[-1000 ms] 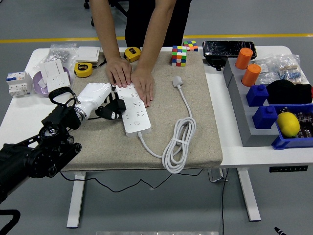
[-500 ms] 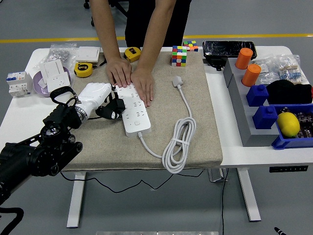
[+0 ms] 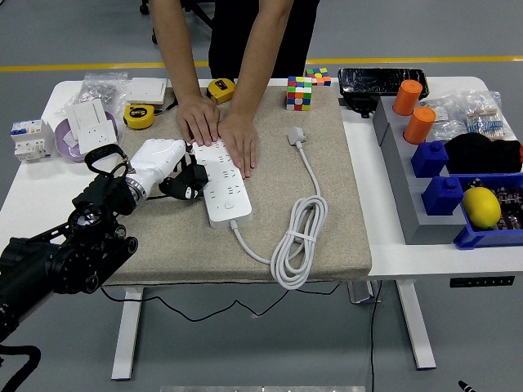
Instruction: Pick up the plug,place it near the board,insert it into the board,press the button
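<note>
- Left hand [image 3: 173,170] at the left edge of the white power strip [image 3: 222,189], fingers curled around a dark plug [image 3: 189,181] held just against the sockets, apparently for insertion.
- Steadied at its far end by a person's two hands [image 3: 221,131], pressed flat, likely against sliding.
- Strip's own white plug [image 3: 297,135] and coiled cord [image 3: 298,237] lying loose on the beige mat [image 3: 343,204].
- Right arm out of view.

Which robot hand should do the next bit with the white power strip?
Left, probably. The left hand already sits at the power strip's left edge, with something dark at its fingers. No right hand is in view. A person's hands press down the strip's far end.
</note>
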Robot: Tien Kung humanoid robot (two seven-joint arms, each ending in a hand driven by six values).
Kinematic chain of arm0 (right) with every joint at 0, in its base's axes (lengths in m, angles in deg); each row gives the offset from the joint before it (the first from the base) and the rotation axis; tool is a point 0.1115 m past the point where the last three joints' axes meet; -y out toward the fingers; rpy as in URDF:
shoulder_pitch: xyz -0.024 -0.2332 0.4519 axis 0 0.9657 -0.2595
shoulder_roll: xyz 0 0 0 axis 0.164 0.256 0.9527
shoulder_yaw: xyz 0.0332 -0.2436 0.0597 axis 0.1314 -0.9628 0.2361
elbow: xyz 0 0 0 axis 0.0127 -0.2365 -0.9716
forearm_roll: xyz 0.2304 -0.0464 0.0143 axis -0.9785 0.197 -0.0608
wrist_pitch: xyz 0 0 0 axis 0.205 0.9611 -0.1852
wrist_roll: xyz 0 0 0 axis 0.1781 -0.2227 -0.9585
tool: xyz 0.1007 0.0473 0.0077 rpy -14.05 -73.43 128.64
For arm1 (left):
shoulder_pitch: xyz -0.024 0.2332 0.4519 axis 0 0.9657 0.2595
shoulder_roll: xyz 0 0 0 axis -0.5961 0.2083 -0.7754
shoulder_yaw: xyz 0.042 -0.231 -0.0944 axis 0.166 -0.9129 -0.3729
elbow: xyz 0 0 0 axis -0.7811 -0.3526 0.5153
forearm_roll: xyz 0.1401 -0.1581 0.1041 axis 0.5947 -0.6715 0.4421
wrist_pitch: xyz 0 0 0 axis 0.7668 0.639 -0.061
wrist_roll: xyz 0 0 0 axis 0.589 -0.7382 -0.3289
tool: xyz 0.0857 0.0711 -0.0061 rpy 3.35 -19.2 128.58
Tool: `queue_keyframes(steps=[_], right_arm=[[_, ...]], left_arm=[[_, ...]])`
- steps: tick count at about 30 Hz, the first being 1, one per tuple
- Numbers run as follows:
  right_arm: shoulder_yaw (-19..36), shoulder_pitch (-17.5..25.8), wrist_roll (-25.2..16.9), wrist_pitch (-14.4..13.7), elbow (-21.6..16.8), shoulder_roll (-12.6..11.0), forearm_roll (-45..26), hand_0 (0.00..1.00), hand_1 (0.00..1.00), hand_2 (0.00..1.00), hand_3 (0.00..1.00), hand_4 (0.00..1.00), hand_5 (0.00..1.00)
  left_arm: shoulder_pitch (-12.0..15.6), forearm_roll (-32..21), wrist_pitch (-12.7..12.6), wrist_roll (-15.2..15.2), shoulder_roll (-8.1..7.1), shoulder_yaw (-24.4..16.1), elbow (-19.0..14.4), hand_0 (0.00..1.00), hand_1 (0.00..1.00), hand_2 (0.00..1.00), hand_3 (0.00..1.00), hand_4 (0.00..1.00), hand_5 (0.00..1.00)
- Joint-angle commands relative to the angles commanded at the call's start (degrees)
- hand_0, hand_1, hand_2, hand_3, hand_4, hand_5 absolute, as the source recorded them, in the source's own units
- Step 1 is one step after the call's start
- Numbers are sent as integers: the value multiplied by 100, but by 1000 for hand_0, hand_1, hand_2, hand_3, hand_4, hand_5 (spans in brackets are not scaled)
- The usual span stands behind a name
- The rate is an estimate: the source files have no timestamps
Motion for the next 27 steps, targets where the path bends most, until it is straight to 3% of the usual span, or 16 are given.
queue_keyframes(steps=[26,27], right_arm=[[20,-24,-17,-17,0,-8,-20,824,736,745,778,998,929],[19,-26,-21,-21,0,-7,-26,824,736,745,778,998,928]], left_arm=[[-68,-39,125,13,-7,-26,45,447,425,370,452,657,28],[-71,-64,148,20,-11,-25,48,602,710,605,563,940,218]])
